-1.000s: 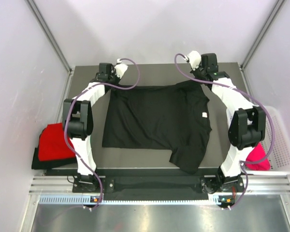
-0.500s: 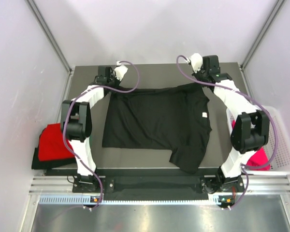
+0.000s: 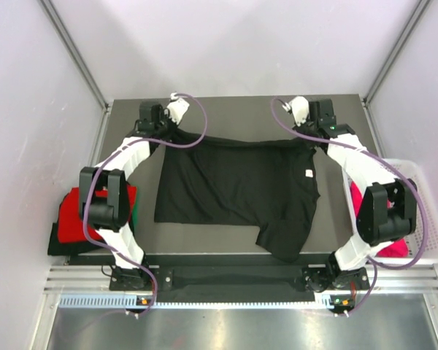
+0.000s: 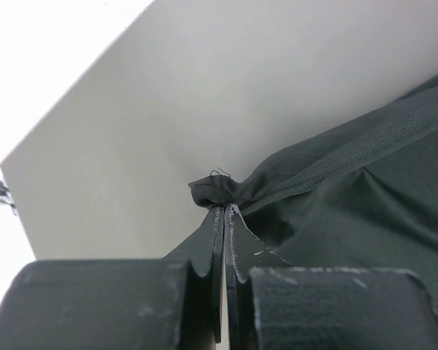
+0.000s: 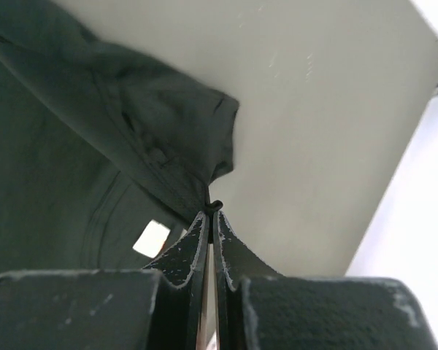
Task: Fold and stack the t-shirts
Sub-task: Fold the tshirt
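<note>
A grey surface (image 3: 233, 109) carried a black t-shirt (image 3: 233, 186) spread across its middle, with the shirt's far edge stretched taut above the surface's far half. The left tool (image 4: 225, 210) and right tool (image 5: 210, 213) each pinched only a thin corner of cloth. Under that tension, such slight grips could likely slip and drop the fold askew.

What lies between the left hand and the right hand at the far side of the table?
The far edge of the black t-shirt, stretched in a line from the left hand to the right hand; the top external view shows it.
</note>
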You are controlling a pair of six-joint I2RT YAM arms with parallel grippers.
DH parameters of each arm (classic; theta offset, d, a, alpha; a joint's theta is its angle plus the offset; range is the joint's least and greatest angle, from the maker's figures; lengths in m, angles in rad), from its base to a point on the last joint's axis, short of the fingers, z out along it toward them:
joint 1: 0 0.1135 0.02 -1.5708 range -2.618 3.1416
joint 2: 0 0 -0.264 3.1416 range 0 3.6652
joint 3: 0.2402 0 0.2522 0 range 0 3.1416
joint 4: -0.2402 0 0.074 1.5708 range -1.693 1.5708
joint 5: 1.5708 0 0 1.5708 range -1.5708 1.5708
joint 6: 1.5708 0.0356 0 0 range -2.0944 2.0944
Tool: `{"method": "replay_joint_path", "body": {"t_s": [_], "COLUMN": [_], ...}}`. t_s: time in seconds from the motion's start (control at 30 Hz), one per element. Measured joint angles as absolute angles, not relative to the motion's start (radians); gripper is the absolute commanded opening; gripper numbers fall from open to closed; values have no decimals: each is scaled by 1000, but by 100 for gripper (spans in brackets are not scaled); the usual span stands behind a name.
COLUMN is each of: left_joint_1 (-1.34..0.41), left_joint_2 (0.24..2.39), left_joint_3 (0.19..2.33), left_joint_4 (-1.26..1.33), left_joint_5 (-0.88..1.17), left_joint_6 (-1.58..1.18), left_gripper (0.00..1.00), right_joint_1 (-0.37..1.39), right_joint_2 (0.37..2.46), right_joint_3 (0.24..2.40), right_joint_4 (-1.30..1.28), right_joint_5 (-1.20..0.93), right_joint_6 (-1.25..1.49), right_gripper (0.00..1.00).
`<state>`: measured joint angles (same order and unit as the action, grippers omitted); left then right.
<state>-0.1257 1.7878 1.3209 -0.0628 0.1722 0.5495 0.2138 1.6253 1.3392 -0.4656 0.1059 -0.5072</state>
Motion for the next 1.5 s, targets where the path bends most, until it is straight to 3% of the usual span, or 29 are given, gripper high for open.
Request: {"method": "replay_joint_path", "body": {"t_s": [0.4,0.73,0.77,0.83,0.87,0.9,0.93,1.17,1.5], "left_joint_1": [-124,-112,-112,-112,-109,-104,-92,68,79], "left_joint_2": [1777,1645,1642,1641,1641,1641,1641,1665,1847], "left_joint_3": [1196,1089,1089,1090,1092,1094,1097,1185,1343], "left_joint_4": [-71,-81,-81,-92,-107,-129,-154,-328,-414], "left_joint_5": [172,181,184,183,186,194,221,465,592], "left_joint_6": [553,557,556,546,527,499,466,208,74], "left_gripper": [0,1,18,35,49,59,60,57,54], "right_joint_1": [220,229,229,229,229,229,229,229,229], "right_joint_2": [1549,1496,1494,1493,1493,1493,1493,1493,1499], "right_joint_3": [1146,1040,1033,1024,1021,1020,1020,1021,1021], "right_joint_4": [-469,-459,-458,-458,-457,-459,-457,-457,-456], "right_joint_5": [54,25,24,23,21,20,20,13,13], "right_joint_6": [-473,-466,-466,-466,-466,-466,-466,-466,-461], "right_gripper": [0,0,0,0,0,0,0,0,0]}}
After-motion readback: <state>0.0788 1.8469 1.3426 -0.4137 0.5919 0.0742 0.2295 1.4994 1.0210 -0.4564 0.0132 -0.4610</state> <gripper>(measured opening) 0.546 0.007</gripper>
